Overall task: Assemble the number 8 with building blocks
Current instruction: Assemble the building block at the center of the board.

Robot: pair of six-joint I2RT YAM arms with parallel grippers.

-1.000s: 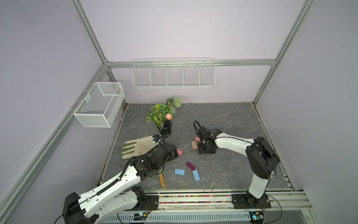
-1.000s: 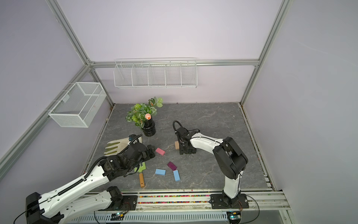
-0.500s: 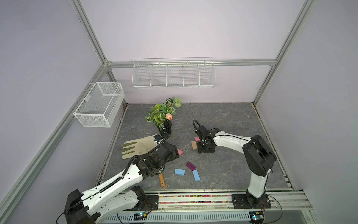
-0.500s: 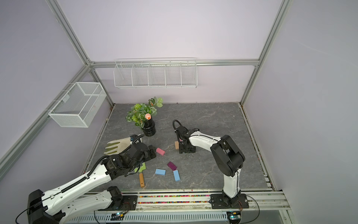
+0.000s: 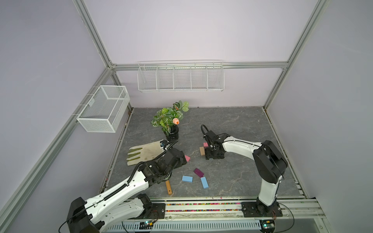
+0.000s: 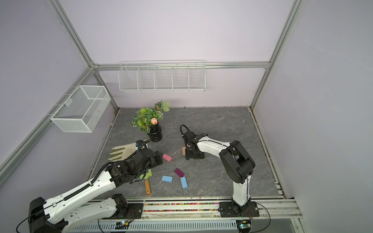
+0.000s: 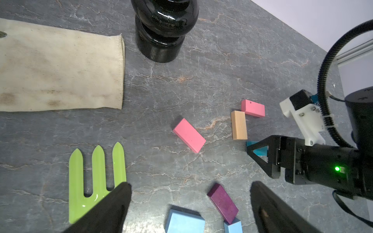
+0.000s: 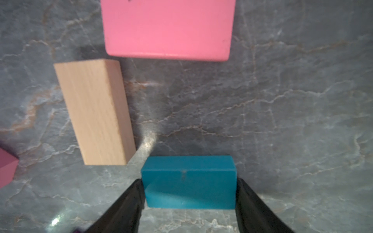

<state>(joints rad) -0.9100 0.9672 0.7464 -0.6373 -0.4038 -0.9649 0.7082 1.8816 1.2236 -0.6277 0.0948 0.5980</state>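
The teal block (image 8: 188,173) lay flat on the counter (image 5: 232,125), its long axis running left to right, and the right pincer (image 8: 189,182) was opening around it, one finger against each short end, with no gap visible in the right wrist view. A pink block (image 8: 167,30) lay farther from the robot with its long axis parallel to the teal one, well apart from it. The tan block (image 8: 94,113) lay along their left side with its long axis front to back, close to a corner of each. The right arm rose from its base on the front rail, and its white forearm reached left and forward with the wrist turned down, so the fingers pointed at the counter. To the left, a second pink block (image 5: 187,158) lay on a diagonal. Nearer the rail, a dark purple block (image 5: 198,172) lay aslant, its near end meeting one light blue block (image 5: 204,182), with the other light blue block (image 5: 187,178) lying crosswise beside them. The left arm stretched low and diagonally from its base toward the middle, above the green fork (image 7: 96,177). The left pincer (image 7: 189,184) hung above the counter with its fingers wide apart, holding nothing.
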